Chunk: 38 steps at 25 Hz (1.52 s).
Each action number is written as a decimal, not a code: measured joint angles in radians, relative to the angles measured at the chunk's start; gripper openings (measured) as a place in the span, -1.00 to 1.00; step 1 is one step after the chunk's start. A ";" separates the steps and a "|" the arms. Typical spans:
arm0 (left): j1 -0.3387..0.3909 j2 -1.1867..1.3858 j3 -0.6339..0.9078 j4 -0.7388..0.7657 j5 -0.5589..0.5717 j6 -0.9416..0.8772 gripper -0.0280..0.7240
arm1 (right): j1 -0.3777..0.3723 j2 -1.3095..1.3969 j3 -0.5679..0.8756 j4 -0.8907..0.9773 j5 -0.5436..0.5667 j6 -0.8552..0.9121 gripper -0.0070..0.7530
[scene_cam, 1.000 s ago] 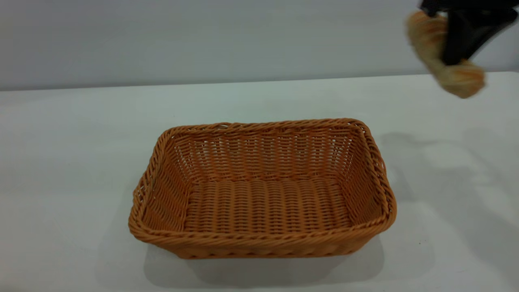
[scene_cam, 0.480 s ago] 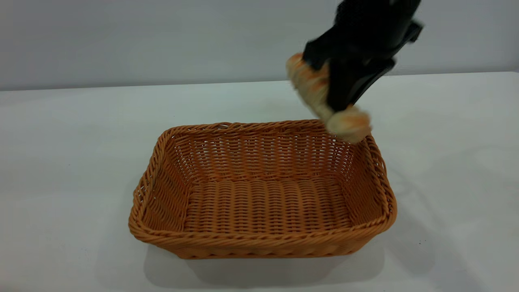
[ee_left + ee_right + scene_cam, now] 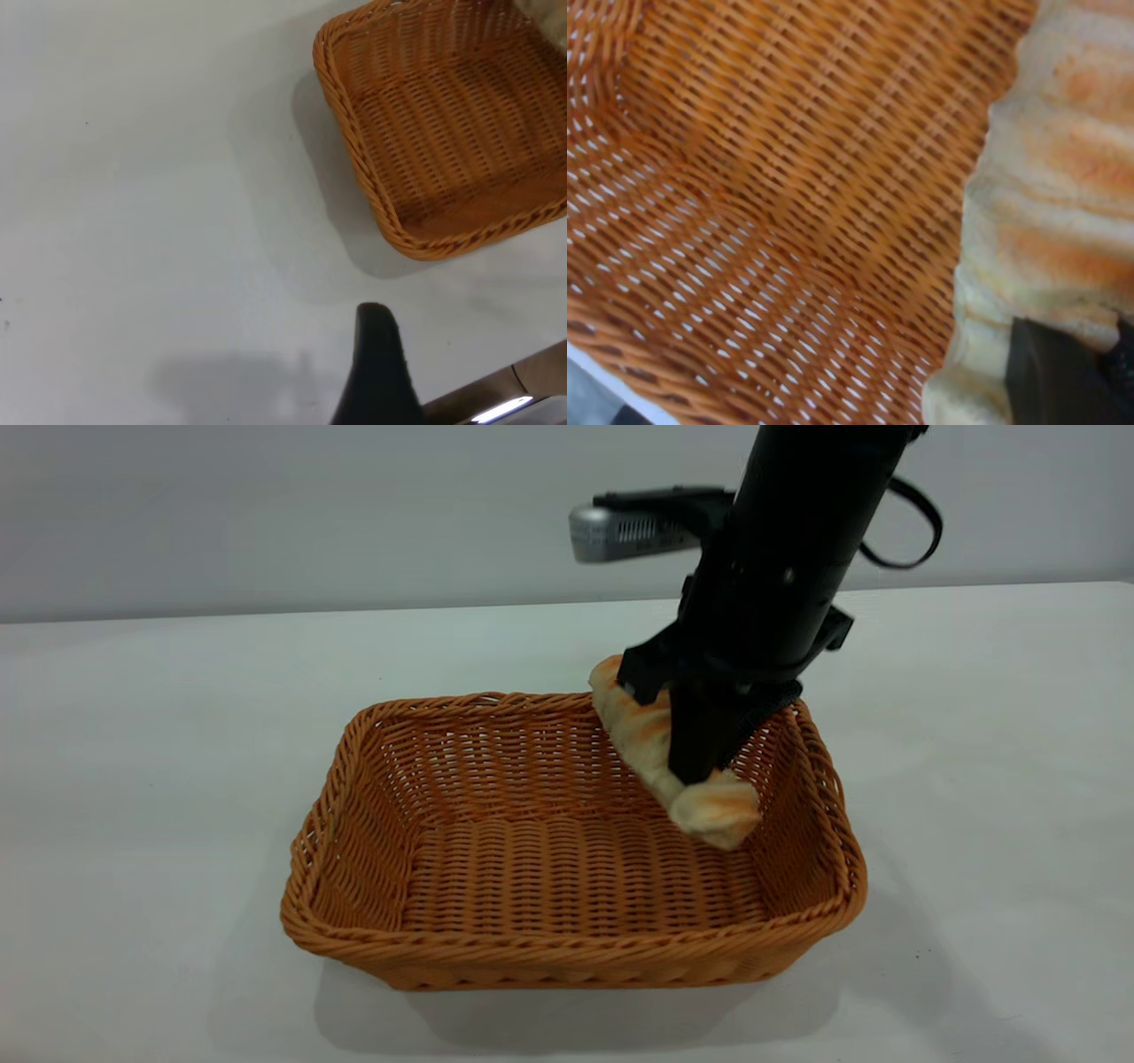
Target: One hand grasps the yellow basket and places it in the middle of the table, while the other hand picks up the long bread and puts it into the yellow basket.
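Observation:
The yellow basket [image 3: 496, 943] stands in the middle of the white table [image 3: 133, 779]. My right gripper [image 3: 695, 766] is shut on the long bread [image 3: 656, 753] and holds it tilted inside the basket's back right part, its lower end just above the floor. The right wrist view shows the bread [image 3: 1054, 195] close over the woven floor [image 3: 771, 177], with one black finger [image 3: 1054, 381] on it. The left gripper is out of the exterior view; in the left wrist view one black finger [image 3: 379, 363] shows over bare table, well apart from the basket [image 3: 354, 159].
A silver-grey cylindrical part [image 3: 620, 531] sticks out from the right arm above the basket's back rim. The table's brown edge [image 3: 478, 394] shows in the left wrist view.
My right gripper has carried the long bread from the upper right leftward and down, into the basket's back right part. The basket has not moved.

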 joint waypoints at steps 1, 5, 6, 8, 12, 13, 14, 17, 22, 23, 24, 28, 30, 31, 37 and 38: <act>0.000 0.000 0.000 0.000 0.000 0.000 0.63 | 0.000 0.006 0.000 0.000 -0.003 -0.015 -0.81; 0.000 0.000 0.000 0.000 0.000 0.000 0.63 | 0.000 0.016 0.000 0.002 -0.013 -0.037 -0.47; 0.000 0.000 0.000 0.000 0.000 0.000 0.63 | 0.000 0.016 0.000 0.003 -0.015 -0.039 -0.33; 0.000 0.000 0.000 0.000 0.000 0.000 0.63 | 0.000 0.016 0.000 0.003 -0.028 -0.040 -0.07; 0.000 0.000 0.000 0.001 0.000 0.000 0.63 | 0.000 0.016 0.000 0.019 -0.038 -0.043 0.34; 0.000 0.000 0.000 0.001 0.000 0.000 0.63 | 0.000 0.016 0.000 0.024 -0.039 -0.044 0.40; 0.000 0.000 0.000 0.005 0.000 0.000 0.63 | 0.000 0.016 0.000 0.026 -0.039 -0.049 0.44; 0.000 0.000 0.000 0.031 0.000 0.000 0.63 | 0.000 0.009 0.000 0.026 -0.043 -0.078 0.47; 0.000 -0.032 0.000 0.081 0.024 -0.028 0.63 | 0.000 -0.044 0.000 0.010 -0.044 -0.117 0.44; 0.000 -0.044 0.000 0.097 0.030 -0.040 0.63 | 0.000 -0.058 0.000 -0.001 -0.044 -0.117 0.42; 0.000 -0.062 0.000 0.115 0.037 -0.056 0.63 | 0.000 -0.078 0.000 -0.016 -0.044 -0.118 0.41; 0.000 -0.150 0.000 0.189 0.076 -0.118 0.63 | -0.004 -0.168 0.000 -0.074 -0.037 -0.107 0.32; 0.000 -0.196 0.000 0.213 0.108 -0.144 0.63 | -0.014 -0.216 0.000 -0.092 -0.013 -0.093 0.29; 0.000 -0.223 0.000 0.223 0.123 -0.151 0.63 | -0.022 -0.244 0.000 -0.103 0.004 -0.084 0.27; 0.000 -0.373 0.000 0.268 0.273 -0.160 0.63 | -0.066 -0.400 0.000 -0.134 0.111 -0.054 0.21; 0.000 -0.402 0.001 0.279 0.297 -0.162 0.63 | -0.067 -0.427 0.000 -0.138 0.128 -0.053 0.21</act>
